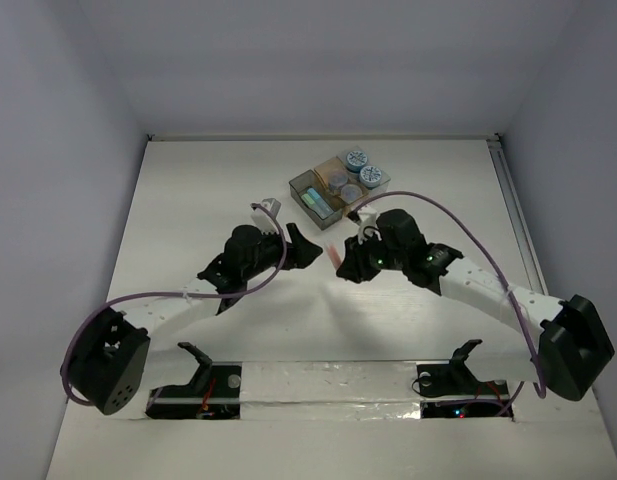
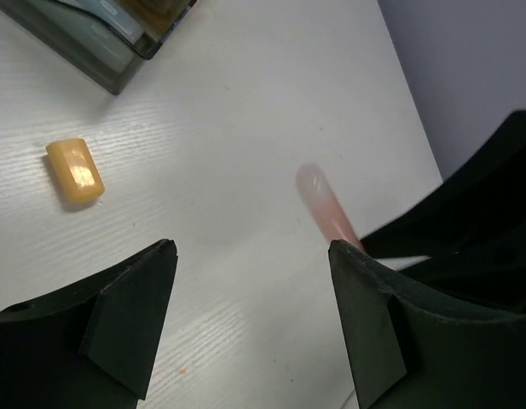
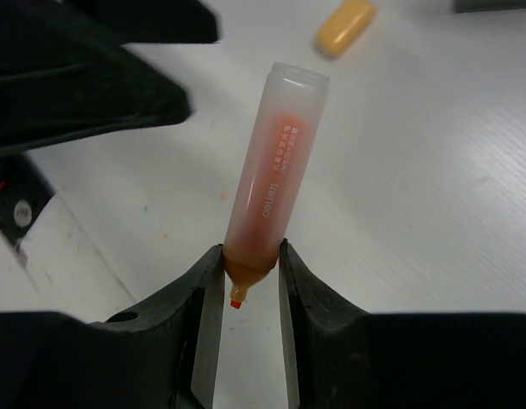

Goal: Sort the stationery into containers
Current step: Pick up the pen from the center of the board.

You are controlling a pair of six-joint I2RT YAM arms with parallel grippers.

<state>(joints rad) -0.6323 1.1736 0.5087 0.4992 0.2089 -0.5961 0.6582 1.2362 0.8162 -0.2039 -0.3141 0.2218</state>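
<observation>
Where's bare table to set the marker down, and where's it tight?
Bare table lies left of the containers and right of them. Crowded just in front: left gripper, right gripper holding the orange marker, and a yellow block.

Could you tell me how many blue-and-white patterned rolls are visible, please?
2. One roll lies at the containers' far corner; the other roll sits beside it, rightward. More may be hidden.

Bright, even light, only soft shadows on the white table [image 1: 198,200]. Wrist views blur in places; the highlighter [image 3: 275,162] looks sharp in the right one, slight glare.
</observation>
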